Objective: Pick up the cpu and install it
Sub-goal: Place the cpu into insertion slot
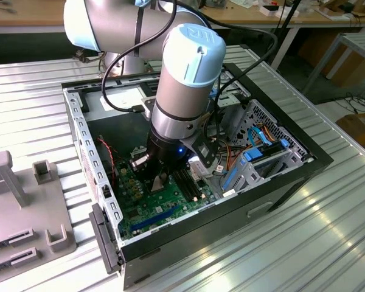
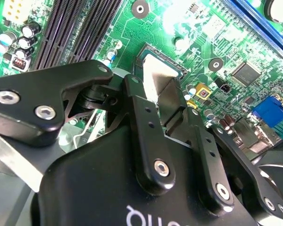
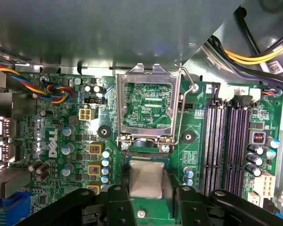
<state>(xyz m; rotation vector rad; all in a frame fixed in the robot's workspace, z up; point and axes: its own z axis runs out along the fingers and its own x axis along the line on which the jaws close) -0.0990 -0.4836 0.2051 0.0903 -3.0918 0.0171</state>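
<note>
Silver-topped, the small flat square cpu (image 3: 145,178) sat between the opening fingers of the black metal gripper (image 3: 150,189), down in the black square socket (image 3: 146,156) on the green motherboard (image 3: 56,141). The socket's hinged metal frame (image 3: 148,106) lay flipped open. In the exterior view, the arm reached down into the open black computer case (image 1: 261,202).

The cpu (image 3: 145,178) is silver, the motherboard (image 3: 146,101) green, the jaws black.

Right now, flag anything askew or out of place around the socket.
Nothing stands out. The cpu sits in the socket between the opening fingers, and the metal frame stands swung open beside it.
</note>
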